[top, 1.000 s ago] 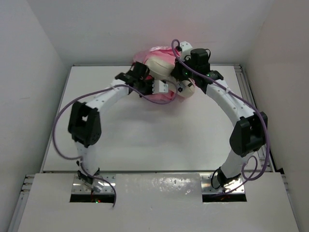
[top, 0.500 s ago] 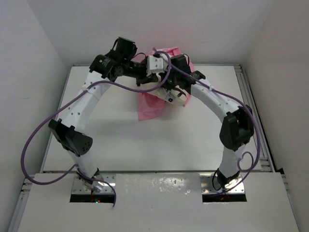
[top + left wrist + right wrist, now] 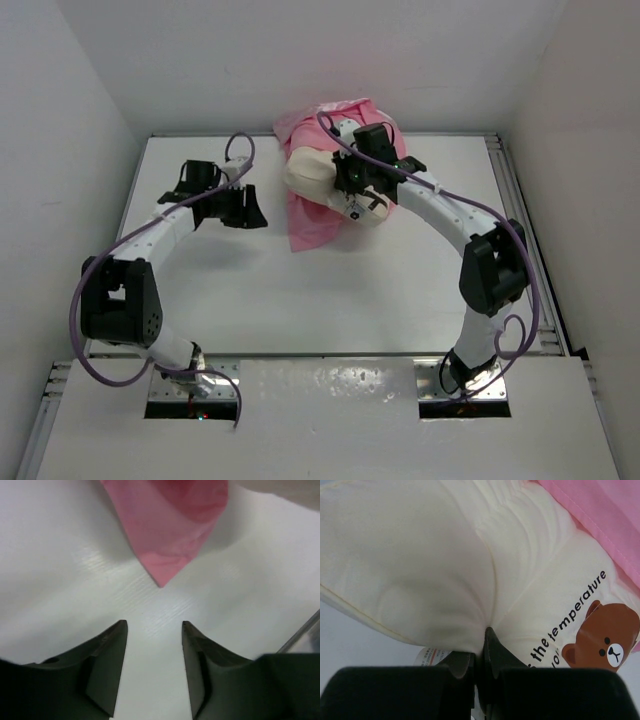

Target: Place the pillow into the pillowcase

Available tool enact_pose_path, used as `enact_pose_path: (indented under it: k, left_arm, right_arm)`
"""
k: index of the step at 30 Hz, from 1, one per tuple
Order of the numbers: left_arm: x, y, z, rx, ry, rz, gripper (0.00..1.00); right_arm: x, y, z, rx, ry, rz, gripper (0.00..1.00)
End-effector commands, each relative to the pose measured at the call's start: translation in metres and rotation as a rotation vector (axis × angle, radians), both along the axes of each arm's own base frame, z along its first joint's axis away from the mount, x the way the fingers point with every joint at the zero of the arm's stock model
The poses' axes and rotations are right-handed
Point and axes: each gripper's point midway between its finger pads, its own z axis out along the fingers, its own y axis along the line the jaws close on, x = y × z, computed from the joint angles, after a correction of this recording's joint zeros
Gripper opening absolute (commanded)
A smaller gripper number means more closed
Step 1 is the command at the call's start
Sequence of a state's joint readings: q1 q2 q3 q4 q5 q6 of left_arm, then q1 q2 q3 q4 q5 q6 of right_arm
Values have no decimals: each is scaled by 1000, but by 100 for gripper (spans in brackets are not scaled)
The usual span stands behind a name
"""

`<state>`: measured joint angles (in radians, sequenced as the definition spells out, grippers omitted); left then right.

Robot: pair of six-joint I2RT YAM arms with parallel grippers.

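Observation:
The cream pillow (image 3: 308,170) lies at the back of the table, half on the pink pillowcase (image 3: 312,220). My right gripper (image 3: 348,188) is shut on a pinched fold of the pillow (image 3: 445,555), beside its bear print (image 3: 607,640) and white tag (image 3: 432,656). Pink pillowcase (image 3: 600,515) shows behind the pillow's far edge. My left gripper (image 3: 252,212) hovers left of the pillowcase and apart from it. In the left wrist view the left gripper (image 3: 154,627) is open and holds nothing. A corner of the pillowcase (image 3: 170,530) points toward it.
The white table (image 3: 250,290) is boxed in by white walls at the back and sides. A metal rail (image 3: 505,170) runs along the right edge. Purple cables loop off both arms.
My left gripper has opened, let go of the pillowcase and swung back to the left, away from the fabric. The pillowcase has dropped onto the table. The right gripper still grips the pillow.

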<state>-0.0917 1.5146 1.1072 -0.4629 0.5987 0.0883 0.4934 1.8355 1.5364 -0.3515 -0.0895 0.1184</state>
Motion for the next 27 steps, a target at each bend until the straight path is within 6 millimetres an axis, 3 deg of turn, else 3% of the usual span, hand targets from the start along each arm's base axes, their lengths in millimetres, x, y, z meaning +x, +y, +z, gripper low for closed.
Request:
enact_pose_path:
  k: [1,3,7,10,11,13,14,15,19,21,22,23,24,26,27]
  left_arm:
    - [38,-31,36,-159,-141,107,48]
    - [43,-36,19,-151,-110,132,52]
    - [72,-35,-14,-147,-87,222,61]
    - [90,-38,-21,-137,-83,235,63]
    - [94,-36,-39,-110,-50,250,63]
    - [109,-34,-43,-94,-41,276,63]
    - [103,-34,-63,-78,22,267,63]
    - [104,-35,-67,-82,31,256,63]
    - [110,-57,-92,-124,65,174,69]
    - [113,-75,-91,-162,71,105,71]
    - [109,-81,-103,-171,111,86,71]
    - [105,-95,-99,-217,127,35,71]
    - [103,-99,-100,-240,145,23,67]
    - [102,-107,-100,-294,153,-10,48]
    - [111,-108,-94,-308,133,-8,26]
  right_arm:
    - [5,12,60,147,-109,-3,0]
    - [4,14,61,153,-114,0,0]
    - [0,16,63,169,-111,11,0]
    - [-6,20,70,199,-111,23,0]
    - [-7,20,69,203,-106,25,0]
    - [-11,22,72,215,-99,34,0]
    - [-12,22,76,220,-104,35,0]
    - [-13,22,78,221,-102,40,0]
    - [-12,22,87,221,-103,46,0]
    - [-12,22,87,216,-97,46,0]
    - [-11,22,89,219,-98,47,0]
    - [-11,22,87,217,-93,46,0]
    - [-10,22,86,216,-88,45,0]
    - [-8,20,84,215,-84,46,0]
    - [-4,17,79,210,-76,41,0]
